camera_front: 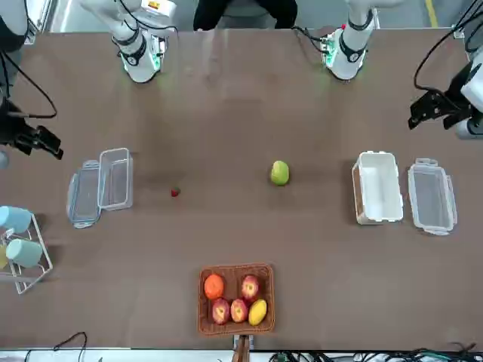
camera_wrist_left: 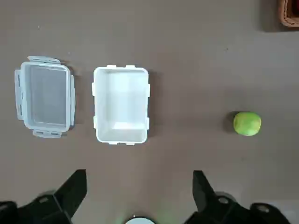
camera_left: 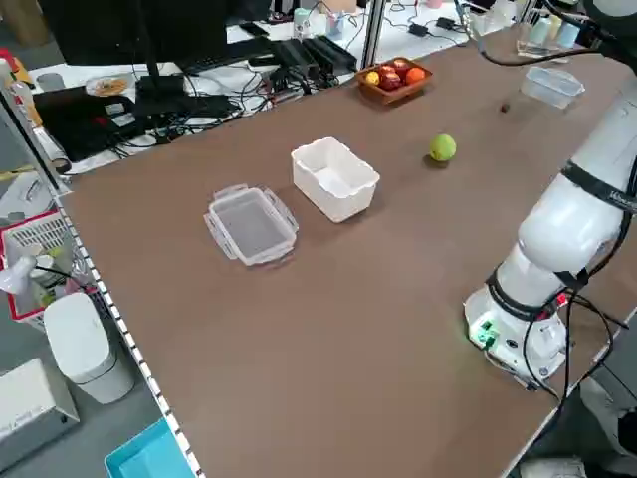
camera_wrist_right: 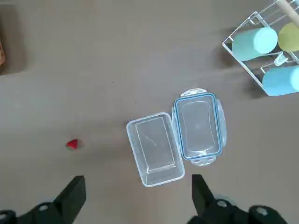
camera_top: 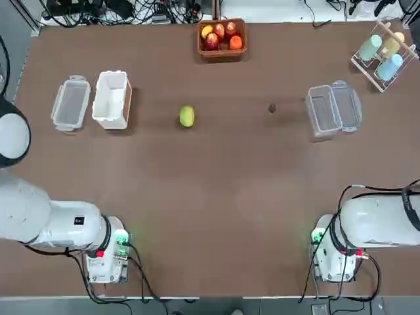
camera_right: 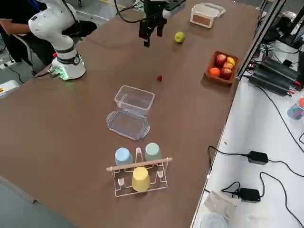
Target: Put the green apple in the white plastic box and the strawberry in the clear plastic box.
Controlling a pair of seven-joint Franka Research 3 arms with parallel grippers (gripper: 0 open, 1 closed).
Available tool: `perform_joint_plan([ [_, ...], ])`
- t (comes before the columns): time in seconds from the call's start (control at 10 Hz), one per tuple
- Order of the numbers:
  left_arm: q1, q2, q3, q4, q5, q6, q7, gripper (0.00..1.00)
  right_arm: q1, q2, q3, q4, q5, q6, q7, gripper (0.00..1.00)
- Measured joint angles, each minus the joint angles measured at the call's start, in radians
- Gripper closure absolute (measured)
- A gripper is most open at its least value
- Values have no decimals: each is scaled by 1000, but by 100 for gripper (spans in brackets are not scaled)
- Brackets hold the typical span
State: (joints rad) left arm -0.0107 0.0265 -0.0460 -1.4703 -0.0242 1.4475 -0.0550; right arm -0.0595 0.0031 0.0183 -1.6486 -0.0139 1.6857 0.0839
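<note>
Left gripper [camera_wrist_left: 140,173]: raised over the robot's left side of the table, jaws spread wide. Right gripper [camera_wrist_right: 138,177]: raised over the right side, jaws also wide

Green apple [camera_top: 187,117]: on the bare tabletop [camera_top: 216,190], between the white box [camera_top: 111,100] and the strawberry [camera_top: 272,108], nearer the box. White box upright, open side up; its pale lid [camera_top: 71,104] lies just beside it, on the left

Strawberry: on the table too, between apple and clear box [camera_wrist_right: 155,149], nearer the clear box. Clear box open, its lid [camera_wrist_right: 198,126] against its right side

Far side, middle: brown basket [camera_top: 222,54] with red fruits, an orange one and a yellow one. Far right: wire rack [camera_right: 142,186] holding blue, green and yellow cups. Person's dark-clothed legs [camera_front: 245,11] behind the robot's side of the table
</note>
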Motion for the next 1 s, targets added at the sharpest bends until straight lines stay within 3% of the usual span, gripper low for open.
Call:
perform_joint_plan([
  [0.4, 7, 19, -5, -7, 0, 12, 5, 0, 0, 0, 0, 0, 0, 0, 1, 0],
  [0.6, -16, 44, -30, -45, -1, 95, -23, 0, 5, 0, 1, -1, 0, 0, 3, 0],
  [1.0, -46, 119, -192, -217, -3, 323, -286, 0, 138, 2, 9, -50, 11, 47, 220, 0],
])
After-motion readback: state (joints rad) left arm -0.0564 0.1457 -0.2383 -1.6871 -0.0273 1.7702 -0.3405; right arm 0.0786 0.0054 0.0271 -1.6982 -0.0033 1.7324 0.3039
